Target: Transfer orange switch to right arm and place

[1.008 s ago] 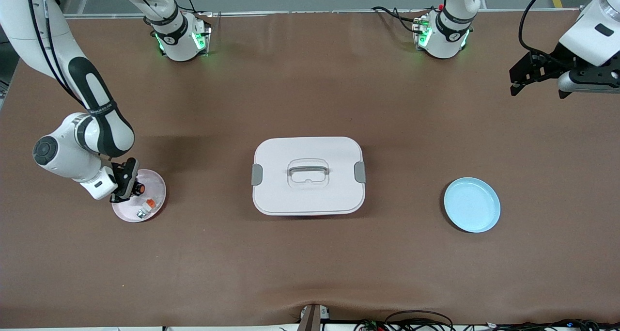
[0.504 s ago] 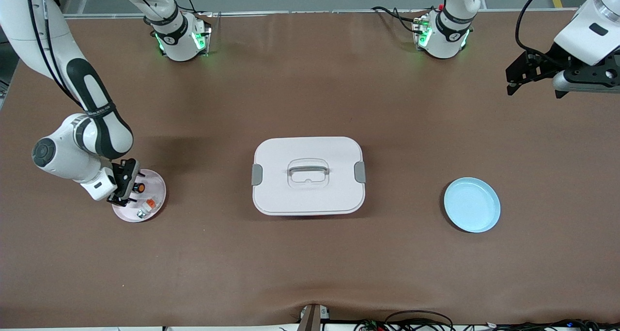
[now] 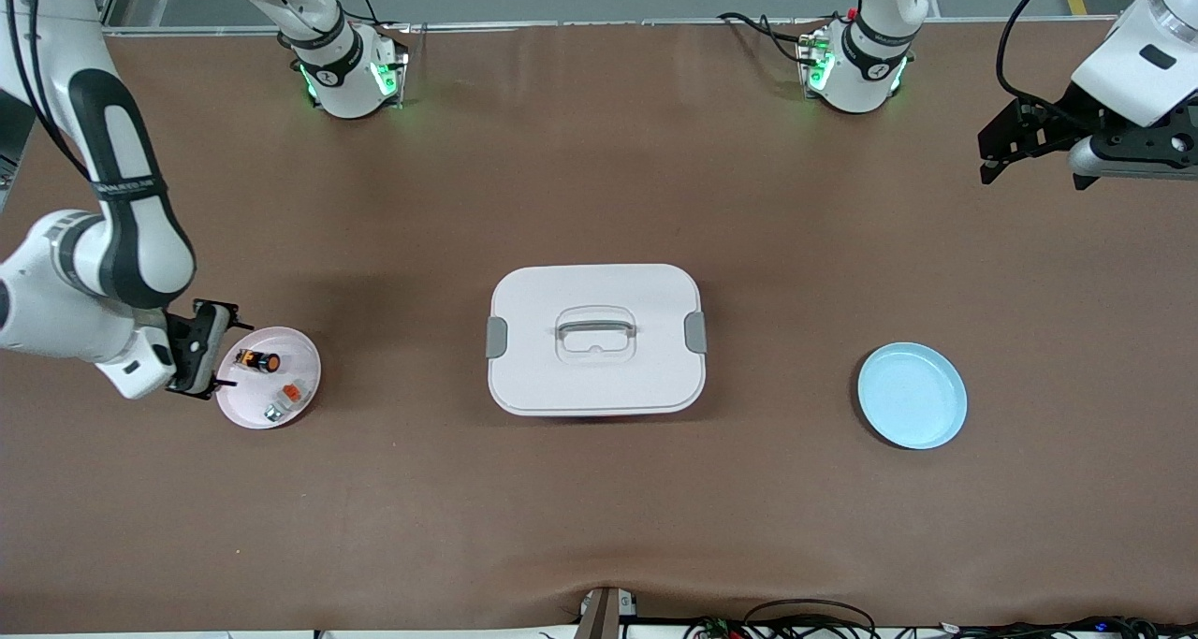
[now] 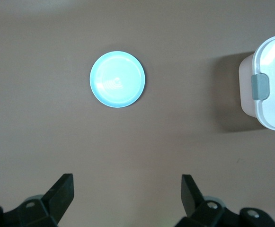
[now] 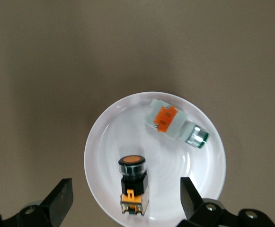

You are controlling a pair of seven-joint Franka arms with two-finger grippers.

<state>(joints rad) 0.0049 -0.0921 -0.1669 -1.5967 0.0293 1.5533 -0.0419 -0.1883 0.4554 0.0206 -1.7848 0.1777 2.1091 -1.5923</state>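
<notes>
The orange switch (image 3: 257, 360) lies on its side on the pink plate (image 3: 301, 354), free of any gripper. In the right wrist view it is a black stub with a round orange end (image 5: 133, 182) on the plate (image 5: 99, 142). My right gripper (image 3: 201, 351) is open and empty over the plate's edge toward the right arm's end of the table. In its wrist view the open gripper (image 5: 125, 189) stands above the switch with a finger wide on either side. My left gripper (image 3: 1006, 157) is open and empty, and waits over bare table at the left arm's end (image 4: 128, 198).
A white-grey piece with an orange cap (image 3: 284, 399) lies on the same pink plate, nearer the front camera (image 5: 175, 125). A white lidded box (image 3: 595, 339) stands mid-table. A light blue plate (image 3: 912, 395) lies toward the left arm's end (image 4: 117, 79).
My right gripper was down at the switch on the pink plate; it has opened and drawn back off toward the plate's edge. The switch now lies free. The left gripper shifted slightly.
</notes>
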